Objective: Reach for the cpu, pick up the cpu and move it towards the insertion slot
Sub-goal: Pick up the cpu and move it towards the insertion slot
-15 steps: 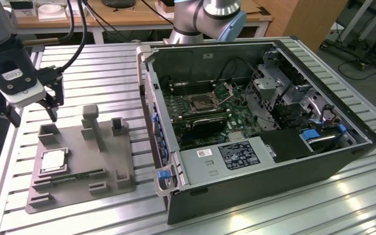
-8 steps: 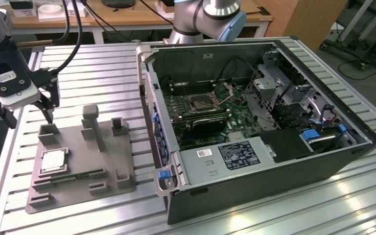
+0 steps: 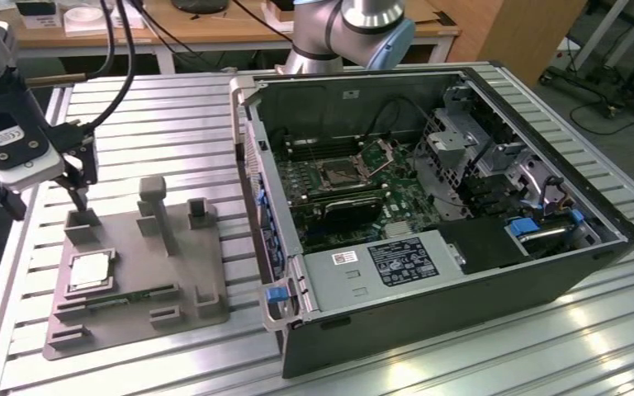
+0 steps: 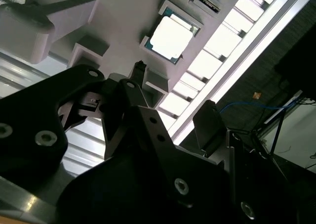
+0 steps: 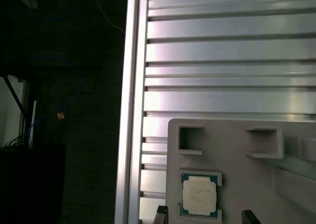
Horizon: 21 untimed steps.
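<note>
Nearest in the exterior view, towards its left, a grey moulded plastic fixture [image 3: 191,280] lay on the slatted aluminium table [image 3: 163,115]. The cpu [image 3: 89,271], a small flat square chip with a shiny silver metal top, sat face-up in a shallow square pocket of that fixture. A thin green circuit strip [image 3: 130,294] lay just beside it on the near side.

Just beyond the cpu, the black two-fingered gripper [image 3: 44,200] hung above the fixture's far edge, released and holding nothing. Its fingers [image 3: 76,196] were spread well apart. In the first wrist view the cpu [image 5: 199,194] lay between the two fingertips' lines, and the gripper [image 5: 205,215] was not touching it.

The chip looked light, stiff and thin. Its polished lid was probably slippery, and its underside was probably delicate. The safest hold seemed to be on two opposite edges, squeezed gently and kept level, where the pocket's walls left gaps.

Farther off, towards the exterior view's right, an open black computer case [image 3: 438,318] lay on its side. Inside it, on the green motherboard [image 3: 403,213], was the insertion slot [image 3: 339,173], a square metal-framed socket with a dark centre. Its hinged silver retention plate [image 3: 381,154] was raised, and it stood well apart from the cpu.
</note>
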Tool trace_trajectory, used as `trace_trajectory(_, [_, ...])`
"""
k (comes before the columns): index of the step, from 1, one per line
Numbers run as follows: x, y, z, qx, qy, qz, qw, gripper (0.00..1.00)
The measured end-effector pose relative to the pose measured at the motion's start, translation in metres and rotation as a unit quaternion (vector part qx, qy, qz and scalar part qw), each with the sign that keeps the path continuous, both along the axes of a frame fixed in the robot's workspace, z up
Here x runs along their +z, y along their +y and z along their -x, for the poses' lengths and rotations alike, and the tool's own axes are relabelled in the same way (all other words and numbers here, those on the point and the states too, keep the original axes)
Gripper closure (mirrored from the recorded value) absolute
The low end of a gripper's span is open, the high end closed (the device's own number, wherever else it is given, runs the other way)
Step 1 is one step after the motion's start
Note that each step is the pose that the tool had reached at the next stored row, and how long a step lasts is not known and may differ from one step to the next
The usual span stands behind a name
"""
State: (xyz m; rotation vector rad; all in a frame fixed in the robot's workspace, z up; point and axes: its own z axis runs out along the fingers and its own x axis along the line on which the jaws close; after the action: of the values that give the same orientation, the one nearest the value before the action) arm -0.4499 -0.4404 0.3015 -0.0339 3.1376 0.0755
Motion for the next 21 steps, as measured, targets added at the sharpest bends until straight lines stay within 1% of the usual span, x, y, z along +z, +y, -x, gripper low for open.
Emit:
trace_trajectory(7, [-0.0075,-0.0005,0.002,0.000,0.0001,0.0001,1.0000,0.34])
trace_trajectory(10, [-0.0129,-0.0029,0.003,0.000,0.0001,0.0000,1.0000,0.34])
trace_trajectory(16, [-0.0240,-0.0099,0.003,0.000,-0.0004,0.0000,1.0000,0.34])
trace_trajectory(21, [-0.0326,-0.0106,0.000,-0.001,-0.0008,0.0000,1.0000,0.34])
